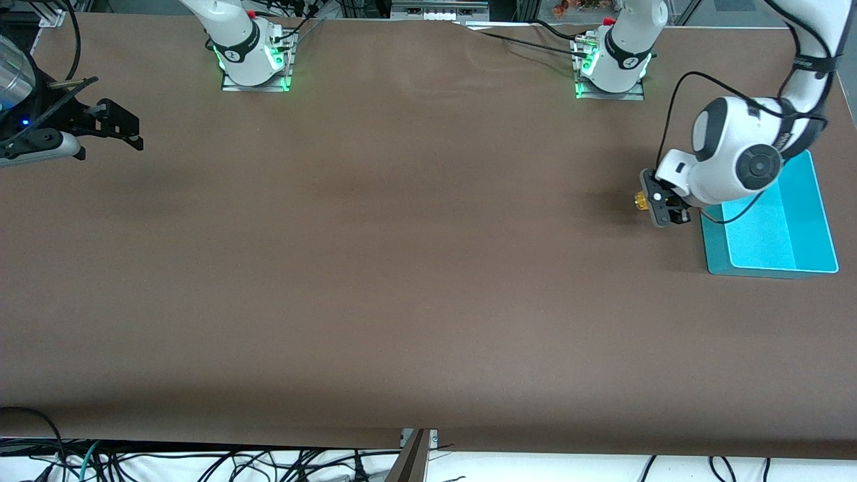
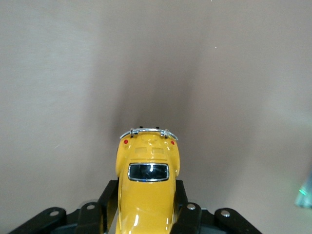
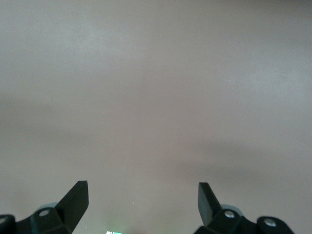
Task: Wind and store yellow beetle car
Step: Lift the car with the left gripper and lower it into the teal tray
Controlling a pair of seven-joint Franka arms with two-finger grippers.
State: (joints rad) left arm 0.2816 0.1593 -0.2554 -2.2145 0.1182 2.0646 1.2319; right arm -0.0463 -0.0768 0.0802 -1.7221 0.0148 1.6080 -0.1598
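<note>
Waiting at the front view's nine o'clock edge, the right gripper (image 1: 107,130) hangs over the brown table (image 1: 375,268) at the right arm's end, its fingers (image 3: 73,202) spread wide with nothing between them. Toward three o'clock, the left gripper (image 1: 659,204) is clamped on the yellow beetle car (image 1: 641,199), just beside the teal tray (image 1: 716,258) at the left arm's end. From the left wrist view the car (image 2: 147,187) sits squeezed between both fingers (image 2: 187,217), its chrome bumper pointing to twelve o'clock, out past the fingertips over bare table.
</note>
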